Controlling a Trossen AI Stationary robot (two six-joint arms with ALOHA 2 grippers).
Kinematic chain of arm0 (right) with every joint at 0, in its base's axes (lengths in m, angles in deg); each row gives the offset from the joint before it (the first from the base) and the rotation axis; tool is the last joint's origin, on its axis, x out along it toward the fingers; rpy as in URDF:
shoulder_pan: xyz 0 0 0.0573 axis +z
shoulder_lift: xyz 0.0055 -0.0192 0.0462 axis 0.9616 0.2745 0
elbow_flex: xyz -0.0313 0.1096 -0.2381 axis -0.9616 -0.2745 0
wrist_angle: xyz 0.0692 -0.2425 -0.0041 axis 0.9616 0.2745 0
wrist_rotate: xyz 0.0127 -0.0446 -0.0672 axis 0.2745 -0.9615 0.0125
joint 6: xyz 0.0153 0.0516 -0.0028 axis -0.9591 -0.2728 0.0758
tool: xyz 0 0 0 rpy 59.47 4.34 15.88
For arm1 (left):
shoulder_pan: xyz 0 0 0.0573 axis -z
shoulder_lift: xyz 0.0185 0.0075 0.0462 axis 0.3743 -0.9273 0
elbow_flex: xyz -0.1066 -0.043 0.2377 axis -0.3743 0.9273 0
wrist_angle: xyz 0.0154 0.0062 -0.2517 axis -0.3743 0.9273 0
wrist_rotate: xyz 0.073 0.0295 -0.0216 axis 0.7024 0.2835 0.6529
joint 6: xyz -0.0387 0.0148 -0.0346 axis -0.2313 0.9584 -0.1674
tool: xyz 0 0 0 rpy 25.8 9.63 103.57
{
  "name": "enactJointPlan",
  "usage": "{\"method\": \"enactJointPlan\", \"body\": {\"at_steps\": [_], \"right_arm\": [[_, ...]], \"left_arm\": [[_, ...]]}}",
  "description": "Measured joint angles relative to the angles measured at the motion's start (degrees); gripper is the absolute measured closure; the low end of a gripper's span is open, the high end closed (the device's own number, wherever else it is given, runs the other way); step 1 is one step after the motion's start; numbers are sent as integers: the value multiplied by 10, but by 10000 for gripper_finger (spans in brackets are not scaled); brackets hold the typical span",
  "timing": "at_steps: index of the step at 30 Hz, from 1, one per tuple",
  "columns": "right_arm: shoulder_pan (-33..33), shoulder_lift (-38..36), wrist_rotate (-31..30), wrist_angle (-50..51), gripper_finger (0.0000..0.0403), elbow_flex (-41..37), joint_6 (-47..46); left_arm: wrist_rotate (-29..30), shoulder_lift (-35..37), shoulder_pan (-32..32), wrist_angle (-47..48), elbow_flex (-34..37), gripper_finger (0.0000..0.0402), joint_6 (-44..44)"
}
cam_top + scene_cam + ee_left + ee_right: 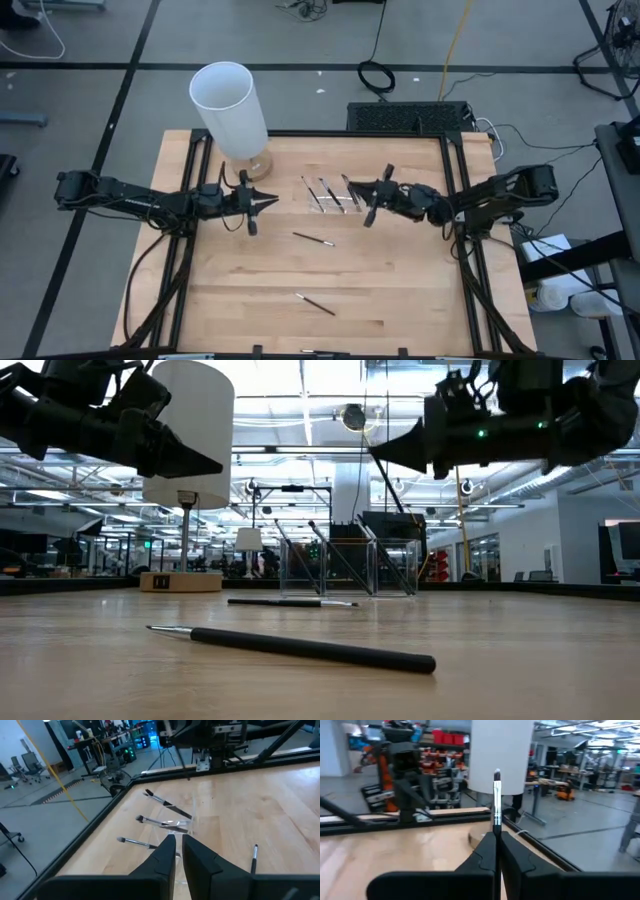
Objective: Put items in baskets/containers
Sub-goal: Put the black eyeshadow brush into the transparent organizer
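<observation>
Three dark-handled brushes with pale tips [328, 192] lean inside the clear tray [338, 205] at the table's far middle; the low view shows that tray [395, 570] standing on the wood. Two more brushes lie flat on the table, one in the middle [312, 238] and one nearer [315, 304], which is also the closest brush in the low view [300, 645]. My right gripper [353, 189] hovers above the tray's right end, shut on another brush. My left gripper [272, 202] is slightly open and empty, raised off the table left of the tray. My right gripper pinches a brush [497, 795] between its two fingers [487, 847], coming level from the table's right. The brush lies across the fingers, its bristle end [497, 773] sticking out beyond them. The brush is lifted clear of the table; its handle end shows below the fingers.
A tall white cylinder [232, 105] on a wooden base [258, 166] stands at the far left, just behind my left gripper. Black frame rails [455, 190] edge the table. Bare wood [400, 290] lies toward the near right.
</observation>
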Motion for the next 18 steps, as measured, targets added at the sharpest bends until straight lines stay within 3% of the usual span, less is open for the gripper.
{"method": "enactJointPlan", "body": {"at_steps": [6,10,18], "right_arm": [[-9,64,-4,-70,403,-1,-20],[-9,104,-49,-80,403,-1,-26],[-8,128,-48,-123,403,-1,-46]], "left_arm": [[0,0,0,-10,0,360,-6],[-1,0,0,-5,0,360,-6],[-1,0,0,-6,0,360,-9]]}}
